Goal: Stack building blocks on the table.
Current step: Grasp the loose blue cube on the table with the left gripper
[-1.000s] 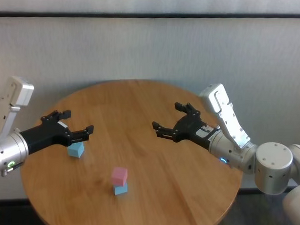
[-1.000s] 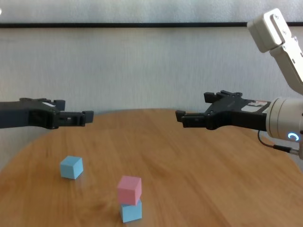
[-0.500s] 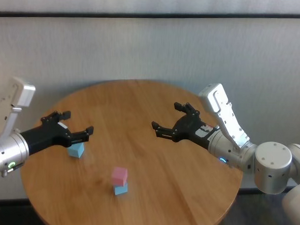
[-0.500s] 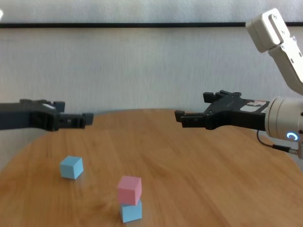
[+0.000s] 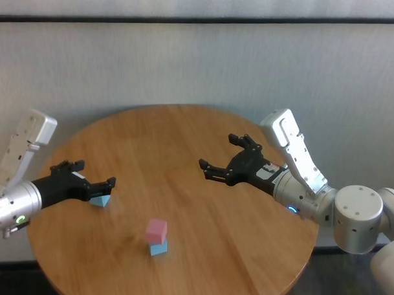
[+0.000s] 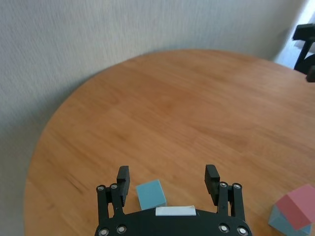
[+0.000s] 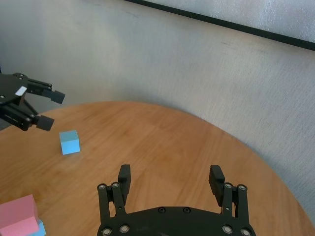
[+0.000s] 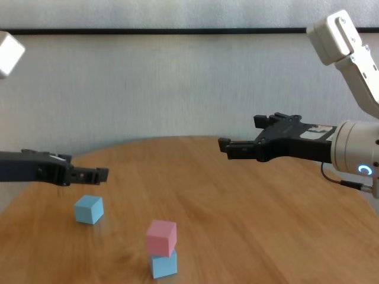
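**Pink on blue, one blue cube loose**

Head view: on the round table (image 5: 204, 141), a pink cube (image 5: 156, 230) sits on a blue cube (image 5: 158, 248) near the middle. The loose blue cube (image 5: 102, 199) lies to the left, partly hidden behind the left gripper (image 5: 92, 183), whose fingers are spread and empty. The right gripper (image 5: 226, 158) hangs over the table's right half, spread wide and empty.

Left wrist view: the loose cube (image 6: 150, 193) lies on the wood between the two fingers (image 6: 123, 177), nearer one, touching neither. The stack (image 6: 295, 214) shows at the edge.

Right wrist view: spread fingers (image 7: 216, 178) frame bare wood; the loose cube (image 7: 69, 142) is well apart.

Chest view: the left gripper (image 8: 89, 174) is just above the loose cube (image 8: 89, 209), the right gripper (image 8: 240, 145) high above the table.
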### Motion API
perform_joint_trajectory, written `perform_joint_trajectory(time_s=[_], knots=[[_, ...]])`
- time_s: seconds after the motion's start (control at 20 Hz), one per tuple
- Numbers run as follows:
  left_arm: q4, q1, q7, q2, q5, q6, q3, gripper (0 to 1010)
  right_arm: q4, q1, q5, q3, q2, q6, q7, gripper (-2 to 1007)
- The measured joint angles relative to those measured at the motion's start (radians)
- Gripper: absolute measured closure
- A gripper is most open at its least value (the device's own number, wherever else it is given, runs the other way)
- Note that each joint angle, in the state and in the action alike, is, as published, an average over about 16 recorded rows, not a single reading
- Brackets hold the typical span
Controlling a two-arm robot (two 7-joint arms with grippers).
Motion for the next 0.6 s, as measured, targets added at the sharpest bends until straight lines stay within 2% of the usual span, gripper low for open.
perform_joint_trajectory(time_s=[0.25, 0.6], knots=[[0.023, -0.01, 0.034, -0.022, 0.028, 0.049, 0.001, 8, 0.0, 0.001, 0.0, -0.001, 0.0, 0.0, 0.0, 4], [0.059, -0.027, 0.064, -0.049, 0.07, 0.082, 0.006, 8, 0.001, 0.001, 0.0, -0.001, 0.0, 0.001, 0.0, 4]])
